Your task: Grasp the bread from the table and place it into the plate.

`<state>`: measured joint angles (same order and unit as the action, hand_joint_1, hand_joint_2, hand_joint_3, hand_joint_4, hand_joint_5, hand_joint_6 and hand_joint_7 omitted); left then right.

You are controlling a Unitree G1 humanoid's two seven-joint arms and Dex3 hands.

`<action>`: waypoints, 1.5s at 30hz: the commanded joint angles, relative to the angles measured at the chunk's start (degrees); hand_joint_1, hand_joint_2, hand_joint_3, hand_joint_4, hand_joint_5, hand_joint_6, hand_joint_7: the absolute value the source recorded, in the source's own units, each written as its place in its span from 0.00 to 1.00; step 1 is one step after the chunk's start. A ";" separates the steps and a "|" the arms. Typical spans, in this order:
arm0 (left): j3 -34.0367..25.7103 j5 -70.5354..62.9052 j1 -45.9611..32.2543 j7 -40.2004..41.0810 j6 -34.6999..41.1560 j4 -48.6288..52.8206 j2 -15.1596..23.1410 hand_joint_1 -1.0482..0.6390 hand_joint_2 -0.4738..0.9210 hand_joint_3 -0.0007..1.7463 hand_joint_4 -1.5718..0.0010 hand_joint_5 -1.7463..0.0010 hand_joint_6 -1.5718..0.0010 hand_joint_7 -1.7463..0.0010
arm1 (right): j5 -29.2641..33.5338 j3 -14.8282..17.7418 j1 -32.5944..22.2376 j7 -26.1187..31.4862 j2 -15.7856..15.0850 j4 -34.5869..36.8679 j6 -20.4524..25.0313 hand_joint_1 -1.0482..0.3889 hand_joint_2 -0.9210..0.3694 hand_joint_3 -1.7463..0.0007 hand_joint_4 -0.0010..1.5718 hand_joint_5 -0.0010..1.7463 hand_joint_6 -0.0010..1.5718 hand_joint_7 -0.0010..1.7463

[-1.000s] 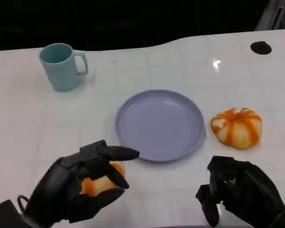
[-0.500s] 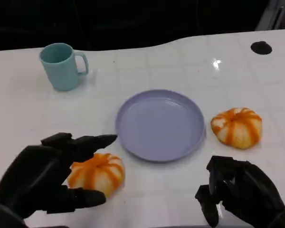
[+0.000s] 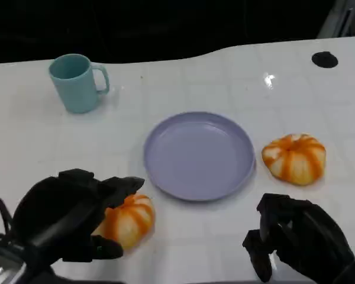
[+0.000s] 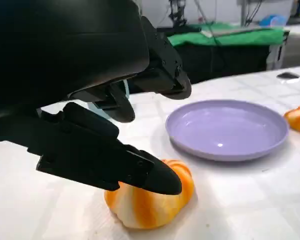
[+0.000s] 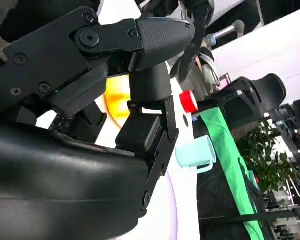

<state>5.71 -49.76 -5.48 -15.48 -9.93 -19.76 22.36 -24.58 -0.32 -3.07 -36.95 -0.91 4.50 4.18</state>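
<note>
Near the front left of the worktop [image 3: 183, 83], my left hand [image 3: 68, 216] is coming back in around the bread [image 3: 127, 218], fingers spread and not yet gripping. That bread is lying just beside the empty plate [image 3: 199, 155], so lifting is still ahead, I judge. My right hand [image 3: 299, 239] is idling with fingers curled in.

A light teal mug [image 3: 76, 81] stands upright at the far left of the white surface [image 3: 183, 83], handle turned twd the right; a small round black spot [image 3: 325, 59] sits near the surface's far right corner, w/ a bright light glare just nearer. Beyond the far edge, in the left wrist view, a bench draped in green cloth [image 4: 225, 36] holds misc. gear too blurred to identify. In the right wrist view, a red knob [image 5: 188, 101], a black chair [image 5: 255, 95] and a leafy green plant [image 5: 262, 162] show in the background.
</note>
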 commanded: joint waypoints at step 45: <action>12.53 -3.98 13.50 36.54 1.79 30.79 1.91 0.45 0.81 0.53 0.49 0.00 0.56 0.16 | -1.57 0.81 -0.46 -0.75 -1.14 -1.04 0.61 0.09 0.19 0.72 0.77 0.88 0.67 0.79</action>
<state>19.57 -53.31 9.40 20.14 -10.34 14.00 23.50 -25.38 -0.30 -3.38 -37.14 -1.19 3.31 5.09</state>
